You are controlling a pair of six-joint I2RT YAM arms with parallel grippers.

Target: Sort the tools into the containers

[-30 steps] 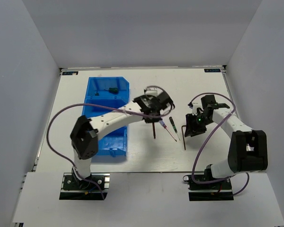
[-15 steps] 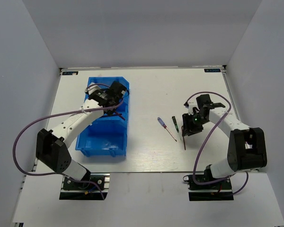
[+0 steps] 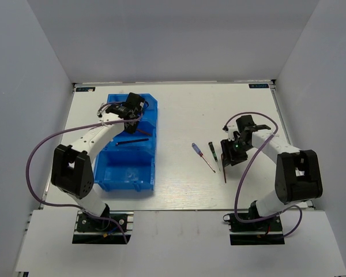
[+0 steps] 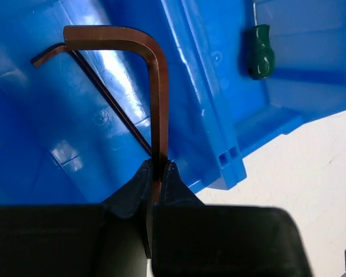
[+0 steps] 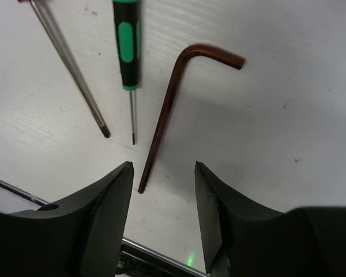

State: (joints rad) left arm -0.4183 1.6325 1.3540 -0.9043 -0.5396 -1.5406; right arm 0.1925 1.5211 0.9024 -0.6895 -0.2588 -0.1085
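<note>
My left gripper (image 3: 130,113) is over the far half of the blue bin (image 3: 154,164). In the left wrist view it (image 4: 158,167) is shut on the long leg of a reddish-brown L-shaped hex key (image 4: 157,92), held above the bin floor (image 4: 57,150). A thinner hex key (image 4: 106,98) lies in the bin, and it also shows in the top view (image 3: 132,140). A stubby green handle (image 4: 260,52) lies in the neighbouring compartment. My right gripper (image 3: 234,151) is open (image 5: 162,167) just above the table, by the tip of another hex key (image 5: 172,98).
A green-handled precision screwdriver (image 5: 126,46) and a thin screwdriver shaft (image 5: 69,57) lie on the white table left of the hex key. In the top view the blue-handled screwdriver (image 3: 197,149) and green one (image 3: 211,150) lie between the bin and the right arm.
My left arm has swung from the middle of the table to over the bin with the hex key, then on toward the bin's far end. The right gripper has shifted slightly.
</note>
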